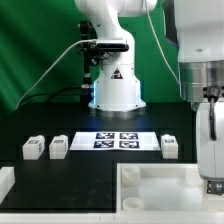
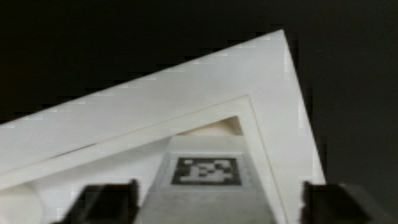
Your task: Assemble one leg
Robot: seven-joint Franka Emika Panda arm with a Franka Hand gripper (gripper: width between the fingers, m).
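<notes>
Wrist view: white panel (image 2: 196,120) corner on dark tabletop (image 2: 89,40); tag (image 2: 206,170) beside the corner, between two dark fingers (image 2: 103,203).

Two legs (image 1: 33,147) (image 1: 59,146) sat side by side toward the exterior view's left edge of the desk (image 1: 90,170). The marker board (image 1: 115,140) lay between them and a third leg (image 1: 170,146). A large panel (image 1: 165,190) lay at the near edge.

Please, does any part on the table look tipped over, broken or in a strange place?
Nothing stands out. Three legs lie on their sides in a row beside the marker board, and the white panel lies flat in front. The hand hovers over the panel's corner, its fingers apart.
</notes>
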